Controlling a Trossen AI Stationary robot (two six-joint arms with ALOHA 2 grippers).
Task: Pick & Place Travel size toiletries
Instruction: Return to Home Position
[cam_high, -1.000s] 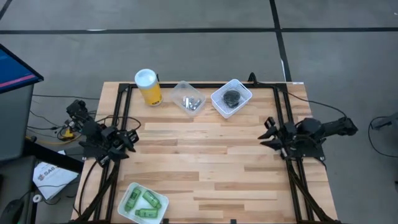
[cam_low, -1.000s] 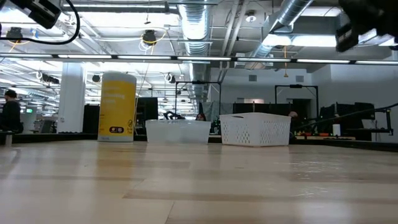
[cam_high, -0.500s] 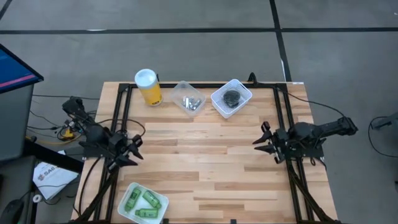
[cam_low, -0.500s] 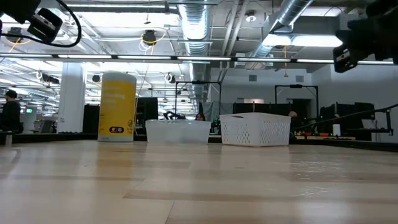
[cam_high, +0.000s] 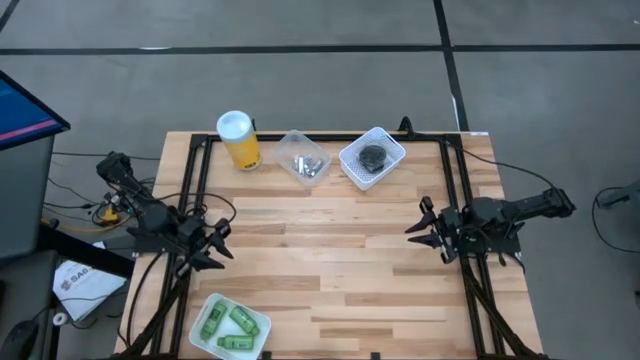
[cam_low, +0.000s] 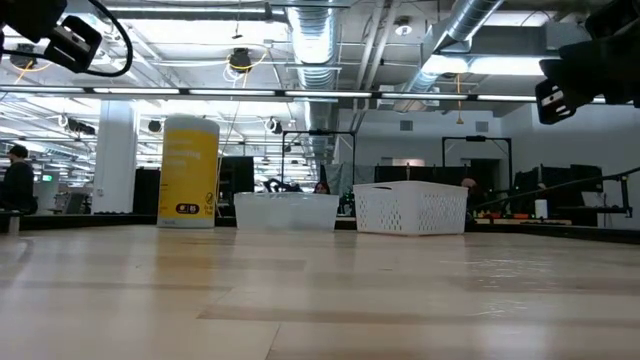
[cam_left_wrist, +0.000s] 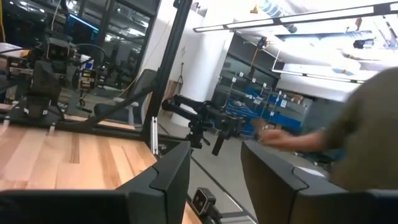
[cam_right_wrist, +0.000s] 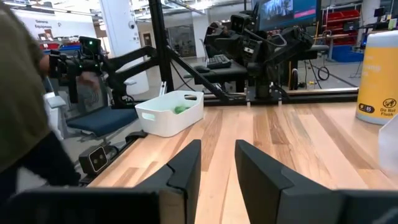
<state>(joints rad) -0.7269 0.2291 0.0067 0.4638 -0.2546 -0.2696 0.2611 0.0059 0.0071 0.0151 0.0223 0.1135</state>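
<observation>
**Sorting looks done, nothing in hand**

The 3 green mini bottles (cam_high: 228, 325) lie in the white bin (cam_high: 264, 327) at the counter's (cam_high: 330, 265) edge on the left arm's side. Along the opposite edge, dark round pieces (cam_high: 371, 156) sit in the white basket (cam_high: 392, 150) and silvery tubes (cam_high: 312, 167) in the clear tub (cam_high: 290, 146). The left tool (cam_high: 220, 243) and right tool (cam_high: 418, 228) hover at opposite sides, fingers spread, holding nothing. The bottles look light, stiff and smooth, and are likely to roll. A grip across the mid-body should suit.
</observation>
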